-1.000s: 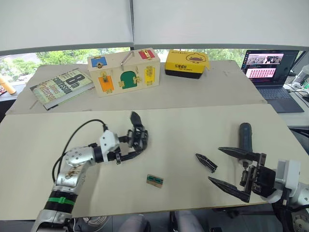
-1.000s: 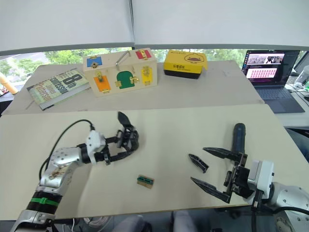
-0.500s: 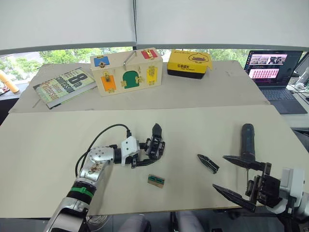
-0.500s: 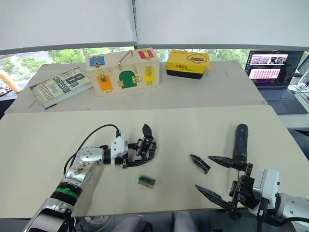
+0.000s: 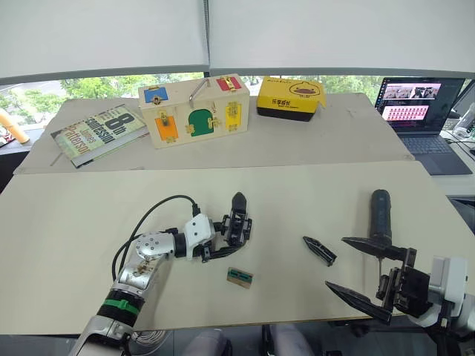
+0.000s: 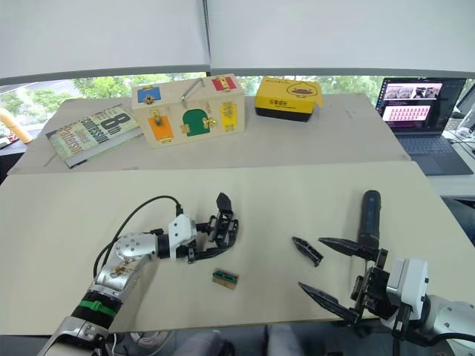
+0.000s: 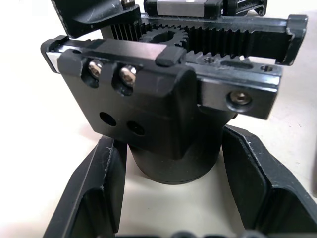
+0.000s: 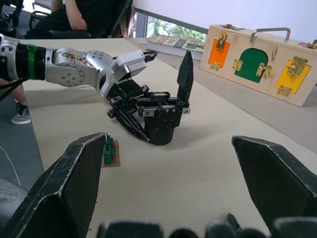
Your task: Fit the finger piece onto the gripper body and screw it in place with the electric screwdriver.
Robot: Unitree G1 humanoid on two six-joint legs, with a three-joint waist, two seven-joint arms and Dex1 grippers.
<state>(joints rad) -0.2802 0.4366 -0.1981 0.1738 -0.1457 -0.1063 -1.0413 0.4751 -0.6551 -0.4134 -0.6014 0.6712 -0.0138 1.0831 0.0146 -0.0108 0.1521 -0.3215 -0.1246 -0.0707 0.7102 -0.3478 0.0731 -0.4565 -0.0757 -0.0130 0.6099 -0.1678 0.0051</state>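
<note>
— Where is the gripper body (image 5: 236,226) placed relative to the fingers?
— It is stood upright on the table (image 5: 67,222), its one pointed finger raised. Its round base is flanked by the two fingers (image 7: 99,198) of the left gripper (image 5: 226,239), one on each side; in the left wrist view slim gaps are seen at the base, so no firm hold can be confirmed.

— And the other task items?
— The finger piece (image 5: 318,250) is laid flat near the table's middle, well apart from the body. The electric screwdriver (image 5: 380,216) is laid further right. The right gripper (image 5: 364,271) is held well above the table at the near edge with its fingers spread wide, nothing between them.

— What surrounds it?
— A small green circuit board (image 5: 238,277) is seen just in front of the left gripper. On the far table are set a book (image 5: 95,132), a wooden latch box (image 5: 194,110) and a yellow box (image 5: 290,96), with a laptop (image 5: 420,113) on a separate desk to the right. Windows are seen behind.
</note>
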